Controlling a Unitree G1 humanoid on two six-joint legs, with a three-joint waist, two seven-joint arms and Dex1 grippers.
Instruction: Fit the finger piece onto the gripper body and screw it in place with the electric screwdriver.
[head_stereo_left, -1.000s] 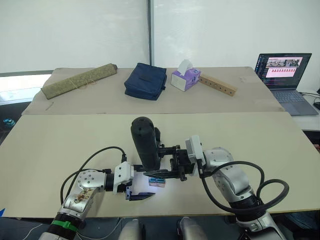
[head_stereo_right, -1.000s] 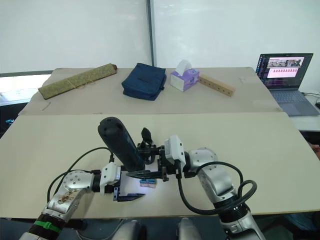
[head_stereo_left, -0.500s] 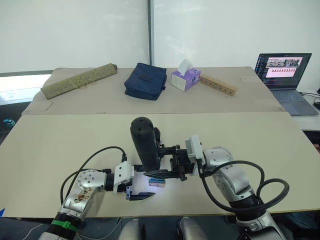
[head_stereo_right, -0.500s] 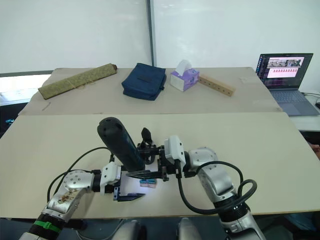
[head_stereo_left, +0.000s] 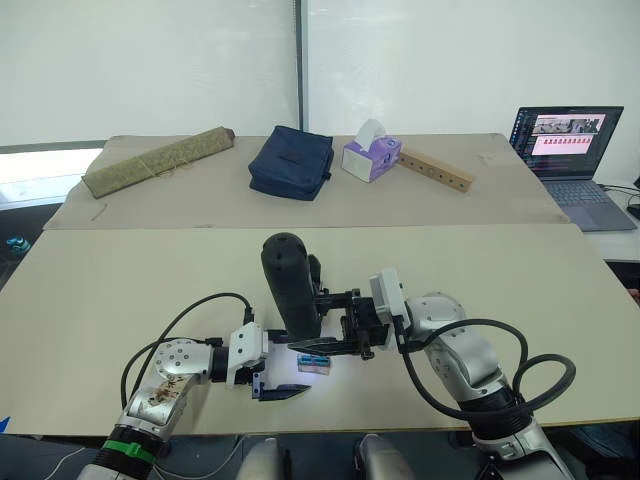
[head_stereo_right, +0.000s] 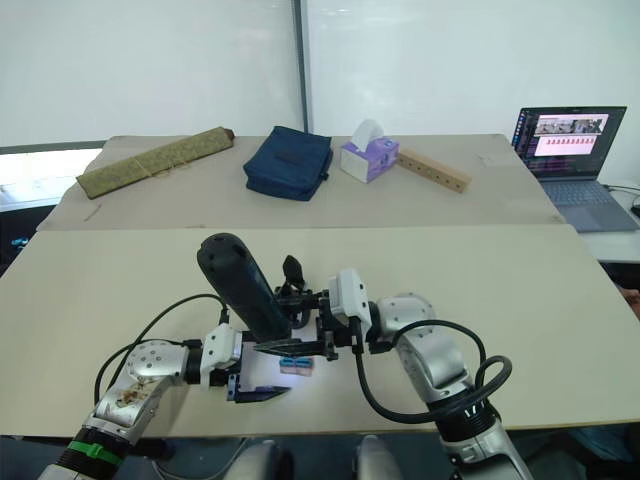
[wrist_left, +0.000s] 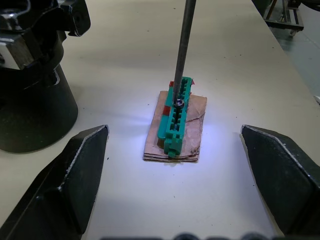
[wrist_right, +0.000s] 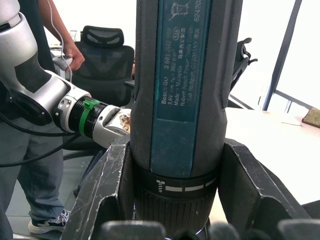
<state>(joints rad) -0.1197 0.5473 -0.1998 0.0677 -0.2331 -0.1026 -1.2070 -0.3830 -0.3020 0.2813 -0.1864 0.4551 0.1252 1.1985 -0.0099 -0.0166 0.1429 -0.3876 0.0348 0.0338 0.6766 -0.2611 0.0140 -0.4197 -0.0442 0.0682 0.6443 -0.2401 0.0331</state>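
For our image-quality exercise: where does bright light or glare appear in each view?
Left wrist view: a bluish-white pool of light on the table around the green block. Left eye view: the same glow by the left gripper. Right wrist view: washed-out window behind the electric screwdriver.

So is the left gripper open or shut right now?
Open. In its wrist view the left gripper's two black fingers stand wide apart, empty, either side of the small green block where the screwdriver bit rests.

Matt black plastic electric screwdriver (wrist_right: 180, 95)
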